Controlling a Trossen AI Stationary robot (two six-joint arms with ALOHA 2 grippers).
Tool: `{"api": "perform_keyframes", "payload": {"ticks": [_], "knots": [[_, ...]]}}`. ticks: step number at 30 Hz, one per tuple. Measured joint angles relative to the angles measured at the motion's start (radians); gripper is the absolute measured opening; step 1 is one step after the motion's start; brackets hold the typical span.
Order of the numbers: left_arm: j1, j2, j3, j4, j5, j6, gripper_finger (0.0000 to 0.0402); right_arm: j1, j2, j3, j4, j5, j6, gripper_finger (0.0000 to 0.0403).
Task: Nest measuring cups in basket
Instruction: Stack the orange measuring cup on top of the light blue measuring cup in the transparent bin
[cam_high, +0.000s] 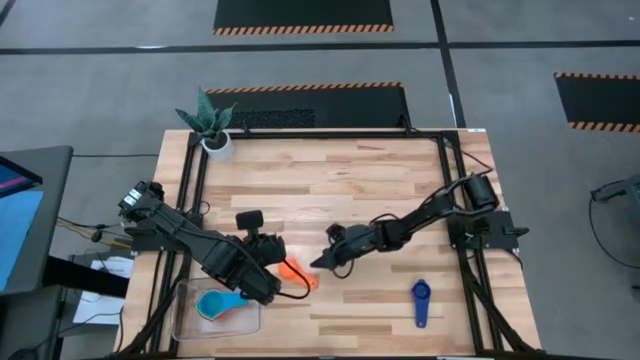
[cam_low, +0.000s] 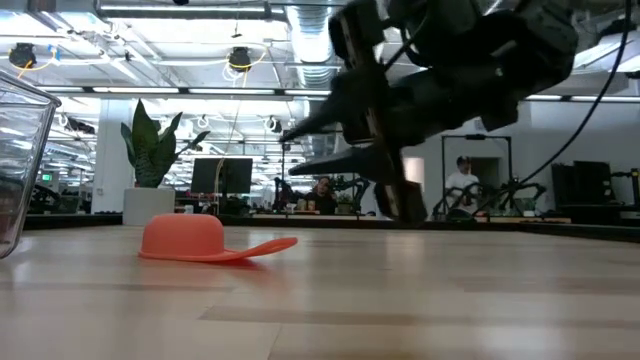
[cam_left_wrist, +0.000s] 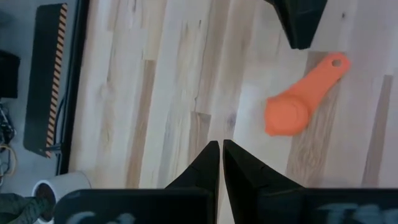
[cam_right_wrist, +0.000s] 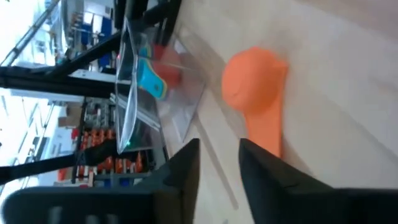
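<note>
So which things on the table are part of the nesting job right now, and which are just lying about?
Job:
orange-red cup, upside down on the table
light blue cup in the basket
dark blue cup, lying apart
right gripper, open beside the orange-red cup
left gripper, shut

Lying about:
potted plant

My counter (cam_high: 360, 190) carries an orange cup (cam_high: 296, 272) lying upside down, a dark blue cup (cam_high: 420, 301), the clear basket (cam_high: 185, 322) and a potted plant (cam_high: 212, 125).
</note>
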Motion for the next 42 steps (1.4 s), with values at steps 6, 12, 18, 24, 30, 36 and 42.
{"api": "perform_keyframes", "payload": {"ticks": [6, 12, 18, 24, 30, 36, 42], "knots": [[-0.013, 0.000, 0.000, -0.003, 0.001, 0.003, 0.0011, 0.015, 0.059, 0.066, -0.036, -0.004, 0.049, 0.0211], [-0.028, 0.000, 0.000, -0.002, 0.001, 0.022, 0.0011, 0.025, 0.104, 0.076, -0.045, -0.030, 0.184, 0.0254], [-0.033, 0.000, 0.000, -0.001, 0.000, 0.022, 0.0011, 0.037, 0.111, 0.078, -0.042, -0.032, 0.214, 0.0255], [-0.033, 0.000, 0.000, 0.000, -0.001, 0.022, 0.0011, 0.048, 0.111, 0.078, -0.048, -0.032, 0.257, 0.0255], [-0.033, 0.000, 0.000, 0.000, -0.002, 0.022, 0.0011, 0.047, 0.111, 0.077, -0.059, -0.031, 0.259, 0.0254], [-0.033, 0.000, 0.000, 0.000, -0.002, 0.023, 0.0011, 0.024, 0.111, 0.077, -0.094, -0.085, 0.253, 0.0254], [-0.033, 0.000, 0.000, 0.000, -0.002, 0.023, 0.0011, -0.001, 0.095, 0.076, -0.142, -0.128, 0.243, 0.0254]]}}
